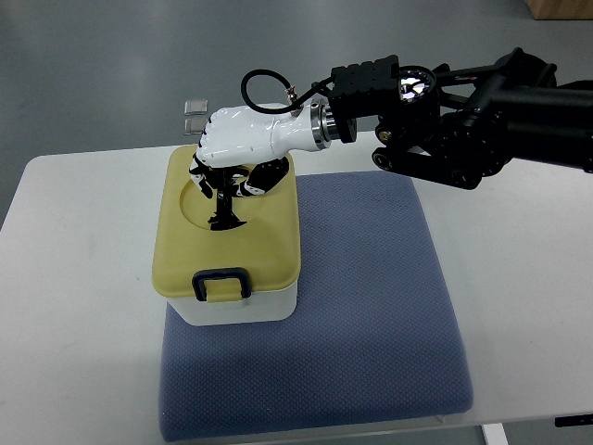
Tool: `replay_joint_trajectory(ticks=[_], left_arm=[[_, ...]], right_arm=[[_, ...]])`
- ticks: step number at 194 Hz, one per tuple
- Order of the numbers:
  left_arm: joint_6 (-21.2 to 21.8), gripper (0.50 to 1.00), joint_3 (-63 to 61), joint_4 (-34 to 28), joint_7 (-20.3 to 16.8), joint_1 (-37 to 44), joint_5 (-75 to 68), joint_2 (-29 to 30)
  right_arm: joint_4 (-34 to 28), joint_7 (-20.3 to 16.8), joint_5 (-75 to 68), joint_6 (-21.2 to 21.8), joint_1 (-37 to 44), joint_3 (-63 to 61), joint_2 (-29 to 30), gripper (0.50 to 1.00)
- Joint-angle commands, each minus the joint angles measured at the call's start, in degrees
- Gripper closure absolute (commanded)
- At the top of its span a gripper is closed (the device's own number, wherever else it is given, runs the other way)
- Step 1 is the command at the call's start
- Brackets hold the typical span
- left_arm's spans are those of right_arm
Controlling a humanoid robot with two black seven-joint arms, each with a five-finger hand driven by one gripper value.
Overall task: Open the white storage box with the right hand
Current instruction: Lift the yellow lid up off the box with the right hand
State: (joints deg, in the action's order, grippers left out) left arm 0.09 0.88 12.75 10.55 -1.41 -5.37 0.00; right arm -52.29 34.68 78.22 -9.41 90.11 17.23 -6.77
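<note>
One camera is looking steeply down on a white table point(74, 278). Nearest the viewer, a blue-grey padded mat point(371, 315) is lying flat on the table, its front edge close to the table's near edge. Sitting on the left part of that mat is the white storage box point(236, 311), its pale yellow lid point(269, 241) covering the top. At the lid's near edge a dark blue latch point(220, 282) is lying down over the rim, so the box is looking closed. A round recess is showing in the lid's far half.

Over that recess the right hand point(232, 162) is hanging palm down. Its white shell is covering the back of the hand, and its dark fingers point(223, 199) are curling downward, their tips touching or almost touching the floor of the recess. They are gripping the lid at its recess.

Farther back, the hand's metal wrist is joining a black arm point(463, 120) that is reaching in from the right edge, with a black cable looping above the wrist. Beyond the table's far edge, two small pale squares point(195, 115) are lying on the grey floor.
</note>
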Motion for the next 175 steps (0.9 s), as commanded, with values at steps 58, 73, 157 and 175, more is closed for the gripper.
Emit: replay_joint_trajectory(ticks=[58,73,157,175], left_arm=[[0.00,0.500,0.09,-0.09,0.00,0.00,0.00,0.00],[0.00,0.500,0.09,-0.09,0.00,0.00,0.00,0.00],[0.00,0.500,0.00,-0.09,0.00,0.00,0.00,0.00],[0.00,0.500,0.00,0.00,-0.09,0.00,0.00,0.00]], right_arm=[[-0.88,-0.05,-0.79,0.27,4.73,-0.88,-1.93,1.000],[-1.58,0.03,-1.05,0.27,6.31,-1.05,-3.59,1.000],[-8.09,0.32,-1.05,1.24,10.26,-0.88,-21.79,1.000],[-8.00,0.32,-0.97,1.24,10.09,-0.09,-25.39,1.000]])
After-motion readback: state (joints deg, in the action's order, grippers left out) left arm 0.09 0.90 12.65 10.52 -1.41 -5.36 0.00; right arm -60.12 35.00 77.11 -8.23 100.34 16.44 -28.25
